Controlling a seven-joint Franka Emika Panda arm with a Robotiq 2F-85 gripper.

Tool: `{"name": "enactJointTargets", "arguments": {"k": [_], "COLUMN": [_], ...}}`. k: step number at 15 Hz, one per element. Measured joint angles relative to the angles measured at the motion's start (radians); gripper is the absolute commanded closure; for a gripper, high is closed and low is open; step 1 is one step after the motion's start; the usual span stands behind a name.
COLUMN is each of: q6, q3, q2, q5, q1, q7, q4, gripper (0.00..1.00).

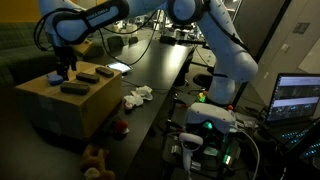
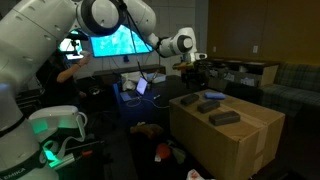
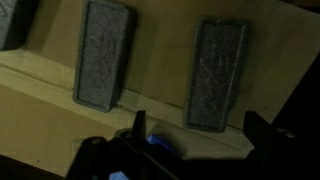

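Observation:
A cardboard box (image 1: 60, 108) (image 2: 240, 140) carries several dark grey rectangular blocks on its top. In the wrist view two of them lie side by side, one block (image 3: 102, 52) to the left and another block (image 3: 217, 60) to the right. My gripper (image 3: 200, 135) is open and empty. It hangs just above the box top near its edge, with the right-hand block lying ahead between the finger lines. In both exterior views the gripper (image 1: 65, 68) (image 2: 195, 72) hovers over the box's end, close to the nearest block (image 1: 55, 77) (image 2: 188, 99). A small blue patch (image 3: 160, 140) shows by the left finger.
A long black table (image 1: 160, 65) runs beside the box, with a white crumpled cloth (image 1: 137, 96) on it. A laptop (image 1: 298, 98) stands near the robot base. A lit monitor (image 2: 115, 40) is behind. A stuffed toy (image 1: 95, 158) lies on the table by the box.

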Motion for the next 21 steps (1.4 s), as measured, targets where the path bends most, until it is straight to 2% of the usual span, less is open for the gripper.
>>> {"name": "enactJointTargets", "arguments": {"k": [8,13,14,15,16,20,21], "q6": [0.042,0.044,0.044,0.043,0.042,0.041,0.041], "q3": [0.021,0.041,0.048,0.056,0.062,0.074,0.074], "q2": [-0.002,-0.001,-0.001,0.000,0.001,0.002,0.002], "q5": [0.043,0.116,0.131,0.147,0.159,0.183,0.184], "q1": [0.004,-0.038,-0.050,-0.061,-0.070,-0.090,-0.092], "q7": [-0.008,-0.074,-0.095,-0.114,-0.130,-0.170,-0.176], "q4": [-0.098,-0.137,-0.142,-0.146,-0.149,-0.158,-0.158], "gripper": [0.00,0.01,0.10,0.26,0.29,0.62,0.67]}}
